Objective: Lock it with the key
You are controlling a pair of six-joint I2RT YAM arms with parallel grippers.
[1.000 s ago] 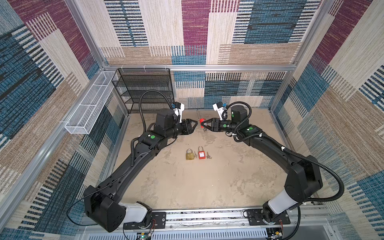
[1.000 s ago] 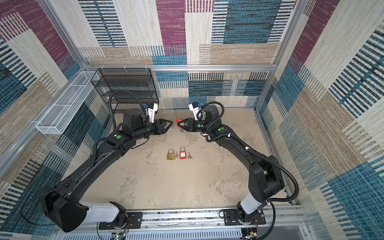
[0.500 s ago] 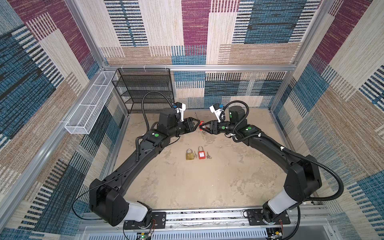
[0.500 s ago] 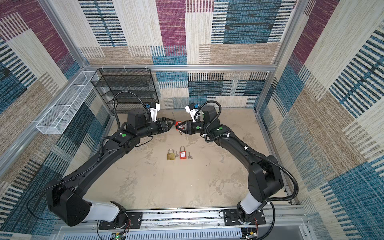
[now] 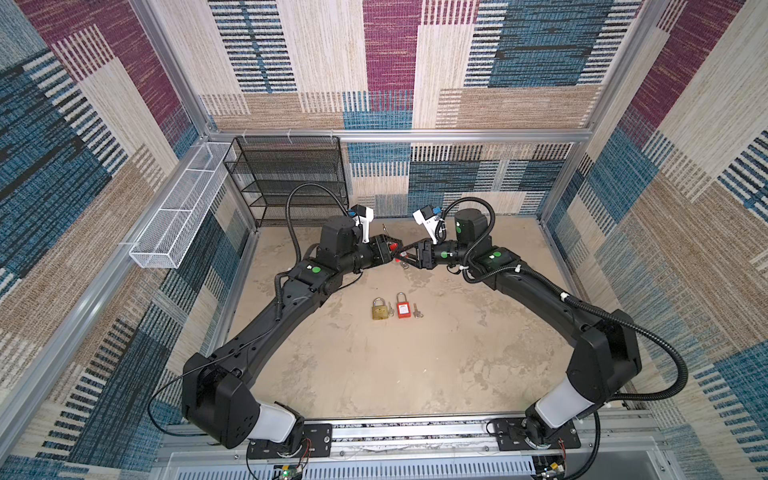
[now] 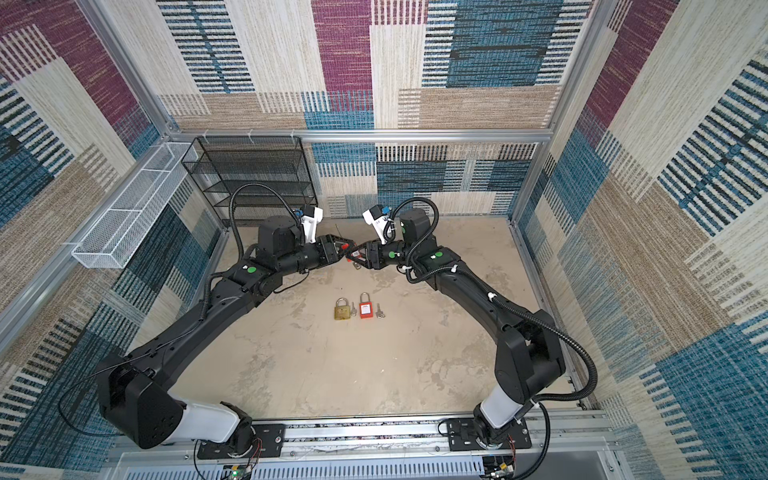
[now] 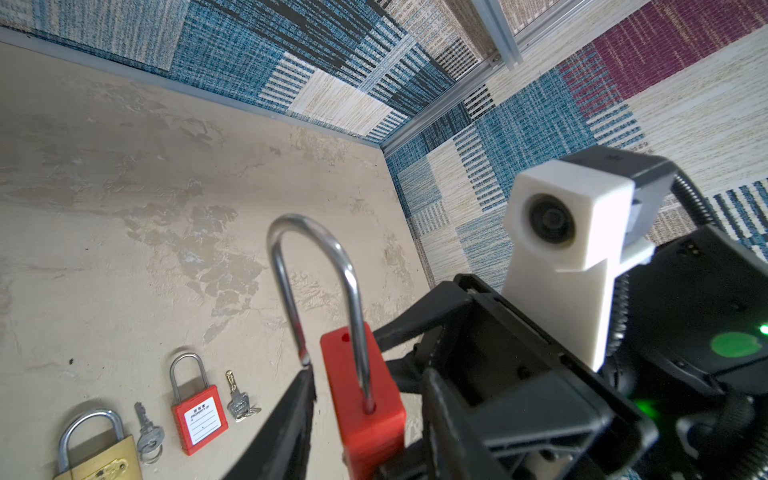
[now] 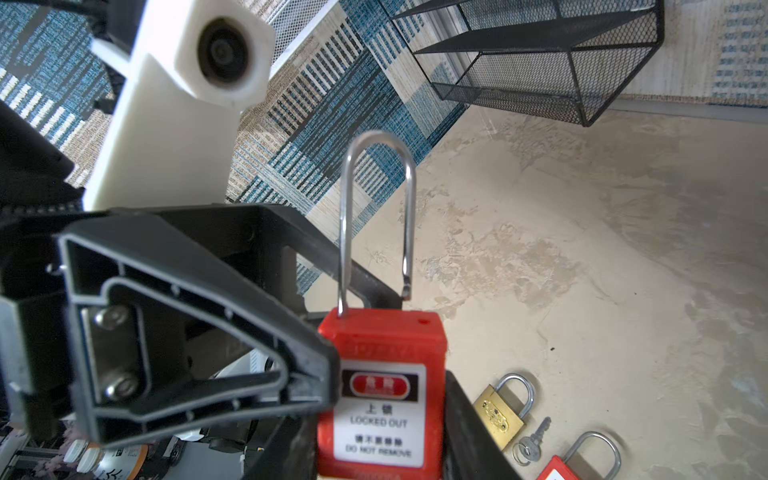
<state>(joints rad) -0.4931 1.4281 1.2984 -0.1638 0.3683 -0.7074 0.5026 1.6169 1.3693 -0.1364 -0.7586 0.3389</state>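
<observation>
The beige table point(image 5: 415, 374) fills the floor of the cell. Both black arms reach in from the near edge and meet above its far middle. A black mesh shelf point(image 5: 291, 178) stands at the far left corner, and a white wire basket point(image 5: 178, 224) hangs along the left wall.

The right gripper point(image 5: 404, 257) is clamped on the body of a red padlock point(image 8: 380, 345) and holds it upright in the air, label facing its wrist camera. The shackle is open: one leg sits in the body and the free end hangs just above its hole. The left gripper point(image 5: 390, 250) faces it from the left, with its two fingers on either side of the padlock's body. I cannot tell whether this gripper is clamped on it.

On the table, nearer than the grippers, lie a brass padlock point(image 5: 378, 309) and, just right of it, a small red padlock point(image 5: 402, 306), both with shackles closed. A silver key point(image 5: 390, 309) lies between them, and a second key point(image 5: 417, 309) lies just right of the small red padlock.
</observation>
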